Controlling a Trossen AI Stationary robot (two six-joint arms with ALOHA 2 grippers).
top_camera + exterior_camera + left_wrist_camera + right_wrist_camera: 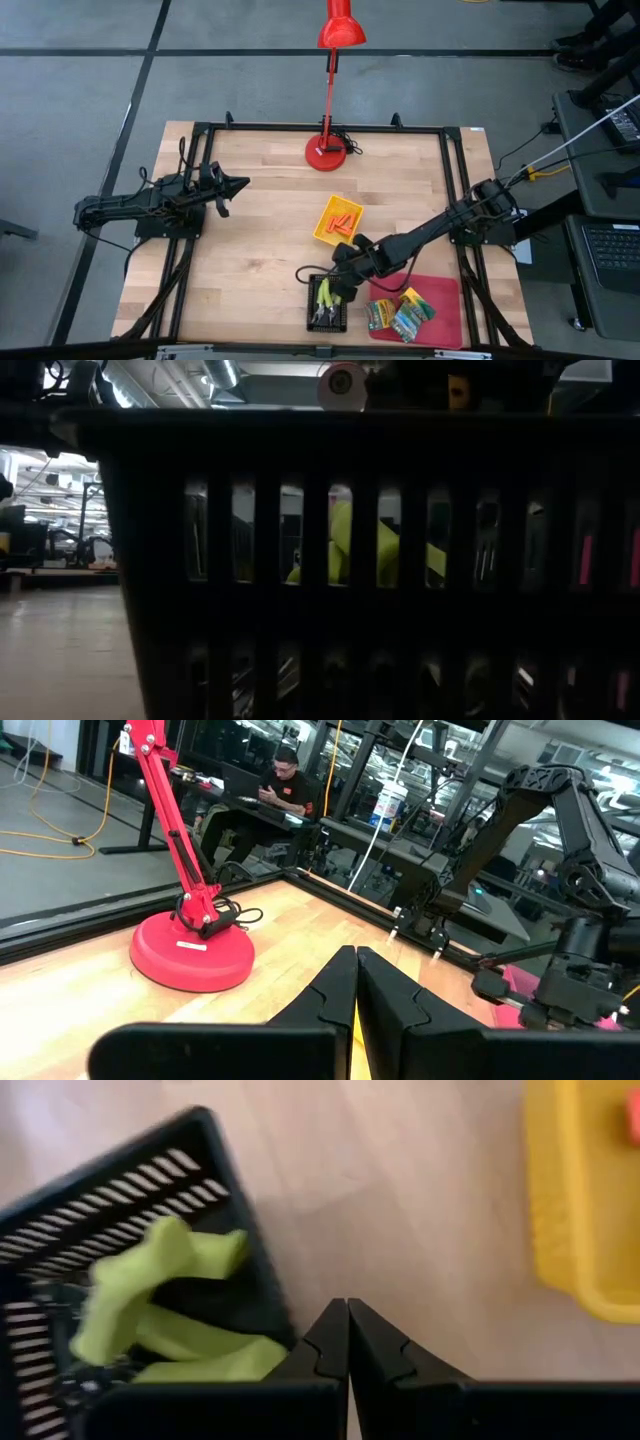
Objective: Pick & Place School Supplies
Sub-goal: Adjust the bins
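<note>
Table: no loose supplies visible on bare wood; sorting judged near complete.
Red tray: holds printed boxes.
Black tray: holds pliers, probably more than one pair, hard to count.
Yellow tray: holds orange sticks.
Right gripper: above black tray's rim, jaws pressed together, empty.
Left gripper: parked at left of table, jaws pressed together.

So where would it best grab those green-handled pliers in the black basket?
Probably from straight above, by one handle of the pliers: the black basket walls block any sideways approach, and the splayed handles leave room for a finger between them.
</note>
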